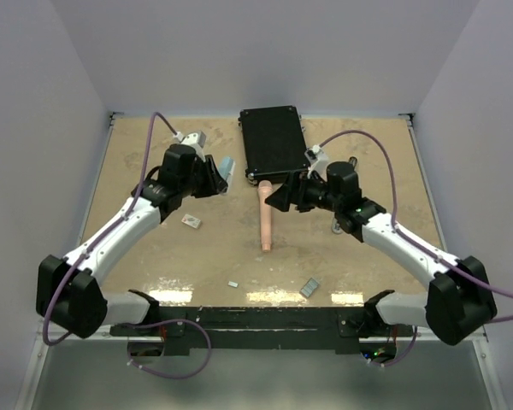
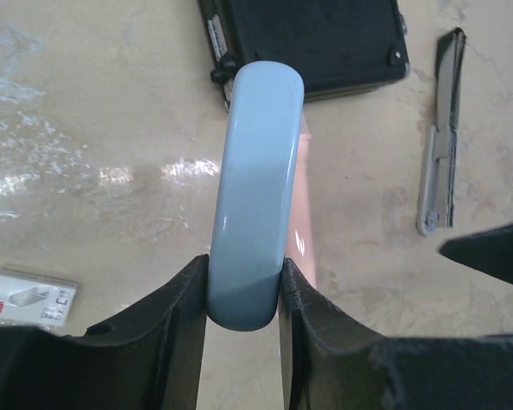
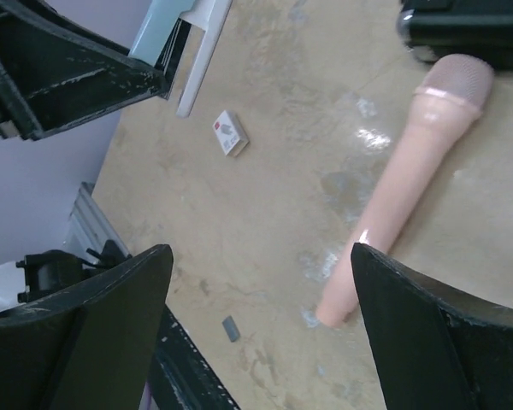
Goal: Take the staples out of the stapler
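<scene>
The left gripper (image 2: 244, 278) pinches the pale blue stapler (image 2: 255, 171) at its near end, with the two fingers pressed on its sides. It holds the stapler over the far left part of the table (image 1: 154, 256), near the left edge of the black case (image 1: 274, 141). The right gripper (image 3: 261, 256) hangs with its fingers spread wide and nothing between them, over the pink handle-shaped object (image 1: 266, 224). This object lies in the middle of the table, with its far end just beside the case. In the left wrist view the stapler hides a part of it. The staples (image 1: 309, 288) lie on the table near the front edge, between the arm bases, well apart from both grippers: a grey block to the right and a tiny piece (image 1: 232, 284) to the left. A small white box (image 1: 191, 222) lies between the left arm and the pink object. A thin metal strip (image 2: 440, 154) lies to the right of the case.
</scene>
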You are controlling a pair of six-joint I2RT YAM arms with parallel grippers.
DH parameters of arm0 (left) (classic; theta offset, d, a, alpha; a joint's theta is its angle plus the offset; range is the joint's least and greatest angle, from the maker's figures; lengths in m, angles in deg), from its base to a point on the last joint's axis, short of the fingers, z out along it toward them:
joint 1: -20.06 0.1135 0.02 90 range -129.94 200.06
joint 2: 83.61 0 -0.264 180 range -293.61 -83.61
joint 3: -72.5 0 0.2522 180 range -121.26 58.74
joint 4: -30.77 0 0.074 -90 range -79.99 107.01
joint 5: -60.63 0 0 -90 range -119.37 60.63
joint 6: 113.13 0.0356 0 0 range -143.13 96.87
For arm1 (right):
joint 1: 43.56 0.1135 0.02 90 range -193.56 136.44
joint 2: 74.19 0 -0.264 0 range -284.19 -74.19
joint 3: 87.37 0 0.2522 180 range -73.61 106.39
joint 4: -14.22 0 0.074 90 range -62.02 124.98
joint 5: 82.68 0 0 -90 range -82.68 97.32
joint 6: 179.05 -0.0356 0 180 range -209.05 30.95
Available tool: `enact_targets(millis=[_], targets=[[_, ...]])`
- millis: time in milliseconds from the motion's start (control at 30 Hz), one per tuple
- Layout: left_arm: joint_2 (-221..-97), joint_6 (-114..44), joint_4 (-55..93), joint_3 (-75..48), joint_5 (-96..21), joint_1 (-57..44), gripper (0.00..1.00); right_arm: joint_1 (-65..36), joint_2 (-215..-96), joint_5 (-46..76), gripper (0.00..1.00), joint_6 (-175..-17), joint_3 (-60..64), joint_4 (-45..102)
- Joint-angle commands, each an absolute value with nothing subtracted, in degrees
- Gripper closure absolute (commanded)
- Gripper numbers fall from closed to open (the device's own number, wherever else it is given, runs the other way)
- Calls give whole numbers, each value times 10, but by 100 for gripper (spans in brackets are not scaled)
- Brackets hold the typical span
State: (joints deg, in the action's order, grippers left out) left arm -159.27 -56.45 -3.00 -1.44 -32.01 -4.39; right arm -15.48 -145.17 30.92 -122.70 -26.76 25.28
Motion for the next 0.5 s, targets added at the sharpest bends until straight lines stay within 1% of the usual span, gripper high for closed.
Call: enact_targets(millis=[0, 200, 367, 467], targets=[[-1536, -573, 20, 35, -397, -46, 100, -83, -1507, 299, 12, -1278, -255, 141], [-1493, -606, 24, 71, -413, -46, 100, -7, -1579, 237, 12, -1282, -241, 93], [-1470, -637, 28, 92, -422, -46, 100, 25, -1621, 199, 11, -1292, -219, 75], [-1465, -651, 19, 100, -430, -46, 100, 36, -1641, 187, 14, -1312, -218, 39]])
